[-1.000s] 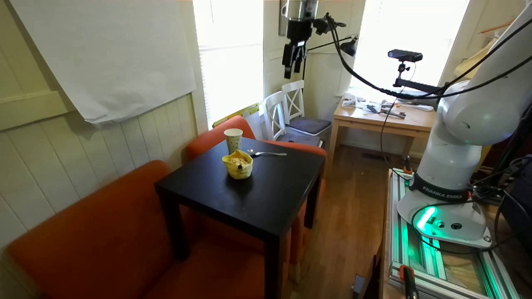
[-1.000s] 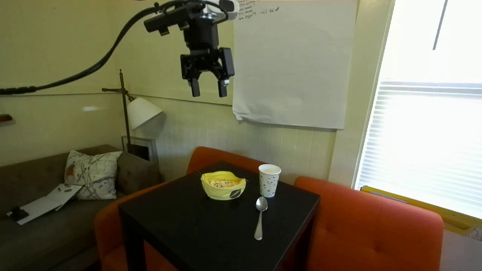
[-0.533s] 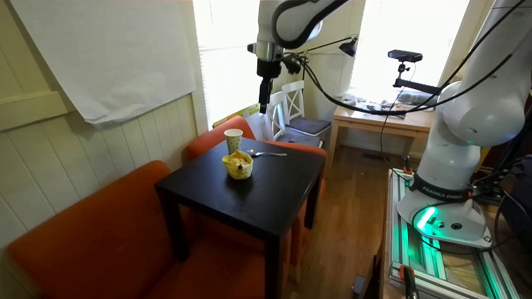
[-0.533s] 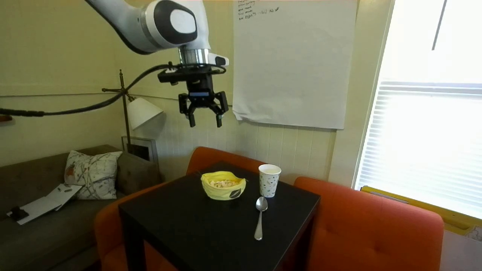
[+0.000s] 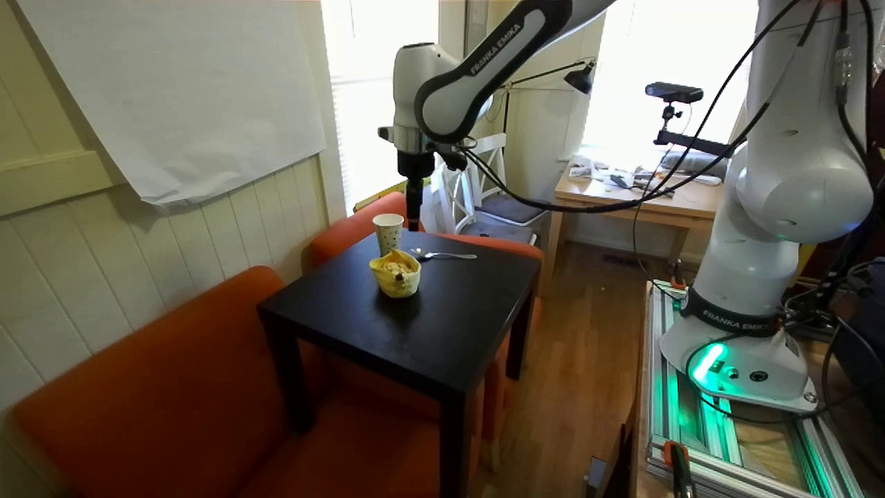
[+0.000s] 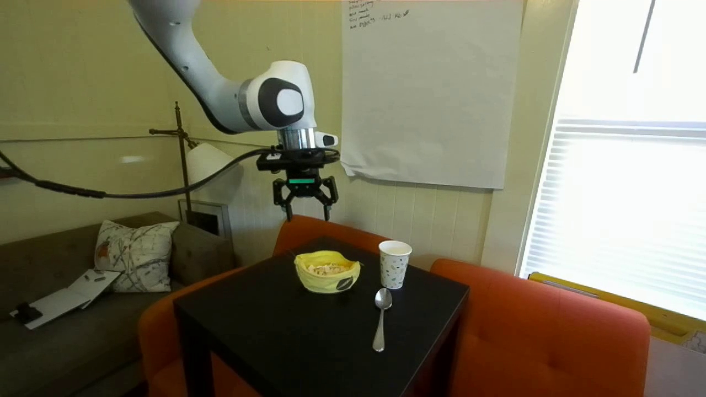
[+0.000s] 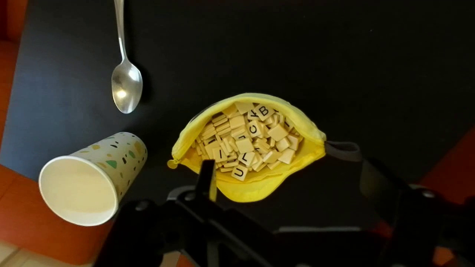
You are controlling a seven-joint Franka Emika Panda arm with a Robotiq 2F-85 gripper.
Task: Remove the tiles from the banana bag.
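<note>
The tiles (image 7: 243,144) lay heaped inside the banana bag (image 7: 245,190), which sat on the black table (image 6: 276,331) with its mouth gaping upward; the gripper (image 6: 308,215) hung higher, well apart from the bag in both exterior views, its fingers (image 7: 205,180) spread with nothing held between them; what the coming move seemed to turn on was how the bag lay beneath that spread; in the wrist view its long axis ran from a small yellow tab (image 7: 172,164) to a dark loop (image 7: 343,151), nearly parallel to the line from finger to finger, so that closing would, I judged, squeeze along its length rather than across its width; the heap also sat off-centre, toward the finger on the side of the cup (image 7: 124,163), and that finger hid part of the bag's rim while its partner stood nearer the loop; the next step, to my mind, called for a descent with a slight shift cupward, and a quarter turn if the bag itself was to be pinched; too much shift risked nudging the cup.
</note>
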